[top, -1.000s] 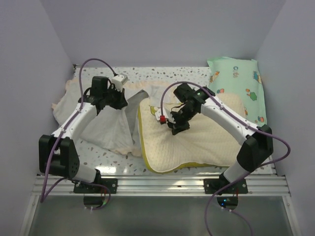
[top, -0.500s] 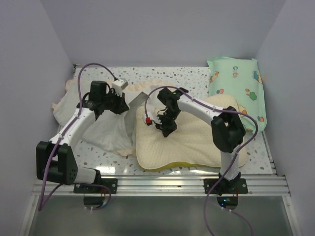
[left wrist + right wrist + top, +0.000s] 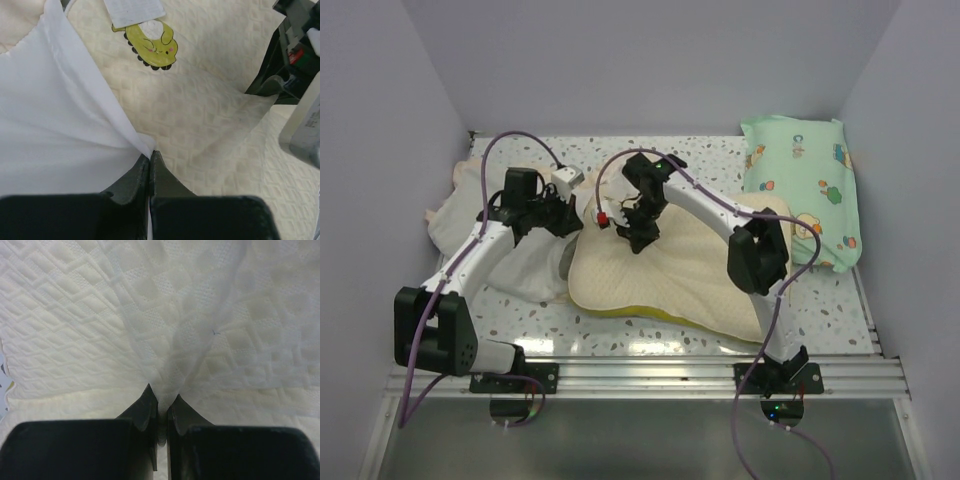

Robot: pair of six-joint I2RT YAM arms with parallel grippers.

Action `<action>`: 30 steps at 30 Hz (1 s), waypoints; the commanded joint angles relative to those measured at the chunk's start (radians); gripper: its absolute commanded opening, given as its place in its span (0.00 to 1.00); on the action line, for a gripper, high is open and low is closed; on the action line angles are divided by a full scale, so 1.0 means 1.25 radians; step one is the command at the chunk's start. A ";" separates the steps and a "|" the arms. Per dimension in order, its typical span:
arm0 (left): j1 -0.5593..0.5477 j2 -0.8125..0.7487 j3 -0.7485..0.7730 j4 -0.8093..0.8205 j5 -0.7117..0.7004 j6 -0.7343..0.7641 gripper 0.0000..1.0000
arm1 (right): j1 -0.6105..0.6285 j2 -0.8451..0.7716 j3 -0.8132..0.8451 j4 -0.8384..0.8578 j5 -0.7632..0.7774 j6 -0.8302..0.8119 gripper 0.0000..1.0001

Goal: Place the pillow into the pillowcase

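The cream quilted pillow (image 3: 670, 275) lies in the middle of the table, its left end pushed up against the pillowcase (image 3: 525, 265). My right gripper (image 3: 632, 240) is shut on a pinched fold of the pillow's top fabric (image 3: 165, 385). My left gripper (image 3: 570, 222) is shut on a thin white edge of the pillowcase (image 3: 75, 130) and holds it lifted at the case's mouth. In the left wrist view the pillow (image 3: 210, 115) with its green cartoon label (image 3: 150, 42) lies just beyond my fingertips. The pillowcase's cream ruffled edge (image 3: 450, 205) spreads to the far left.
A mint-green cartoon-print pillow (image 3: 805, 185) lies at the back right against the wall. White walls close in the table on the left, back and right. The right arm's forearm (image 3: 760, 255) stretches over the cream pillow.
My right gripper has dragged the pillow to the left and back, towards the pillowcase's mouth. My left gripper stays holding the case's edge, almost unmoved.
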State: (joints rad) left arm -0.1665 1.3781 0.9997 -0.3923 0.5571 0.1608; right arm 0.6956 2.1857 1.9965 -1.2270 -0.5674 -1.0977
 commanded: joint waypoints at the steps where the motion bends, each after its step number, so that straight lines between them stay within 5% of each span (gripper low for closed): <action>1: -0.005 -0.009 0.005 -0.016 0.010 0.033 0.00 | 0.009 -0.049 0.055 -0.079 -0.052 -0.040 0.00; 9: -0.005 -0.016 0.014 -0.022 0.025 0.024 0.00 | -0.041 -0.230 -0.080 -0.084 -0.047 -0.062 0.00; 17: -0.004 -0.023 0.004 -0.005 0.065 -0.016 0.00 | -0.089 -0.244 -0.121 0.285 0.049 0.219 0.00; 22: -0.002 -0.005 0.019 0.021 0.079 -0.084 0.00 | -0.066 -0.238 -0.251 0.574 0.250 0.374 0.00; 30: 0.012 0.027 0.051 0.106 0.055 -0.232 0.00 | -0.026 -0.268 -0.433 0.759 0.479 0.533 0.00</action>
State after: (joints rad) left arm -0.1558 1.4166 1.0042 -0.3565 0.5922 -0.0212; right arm 0.6559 1.9057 1.5093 -0.4824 -0.1318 -0.5449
